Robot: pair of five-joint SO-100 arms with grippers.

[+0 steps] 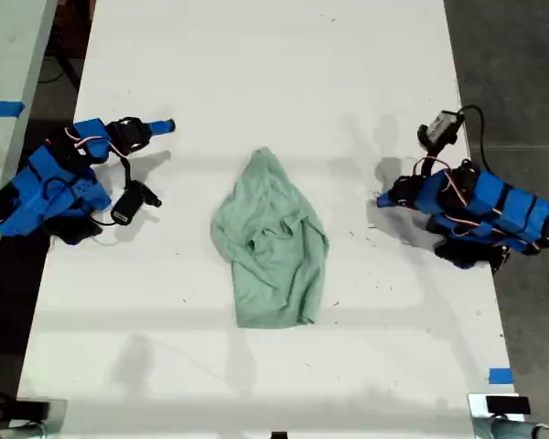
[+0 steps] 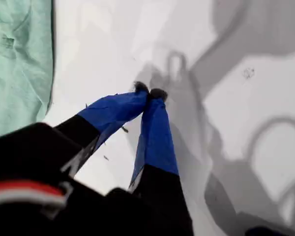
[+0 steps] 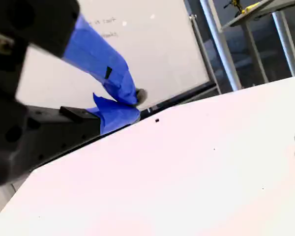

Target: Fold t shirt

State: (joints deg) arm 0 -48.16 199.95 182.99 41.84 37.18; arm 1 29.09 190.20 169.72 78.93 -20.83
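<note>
The pale mint-green t shirt [image 1: 273, 245] lies bunched and wrinkled in the middle of the white table [image 1: 256, 64], narrow end toward the far side. My first gripper [image 1: 382, 198] rests low at the exterior view's right, pointing at the shirt and a short way from it. Its blue-taped fingertips [image 2: 148, 91] are shut on nothing, and the shirt's edge [image 2: 19, 59] shows to one side. My second gripper [image 1: 169, 126] is at the exterior view's left, apart from the shirt. Its blue tips [image 3: 137, 98] are closed and empty well above the table.
A whiteboard [image 3: 137, 44] and metal table legs [image 3: 221, 49] stand beyond the table in the second wrist view. Blue tape marks [image 1: 500, 375] sit near the table's front corner at the exterior view's right. Dark floor borders the table on both sides.
</note>
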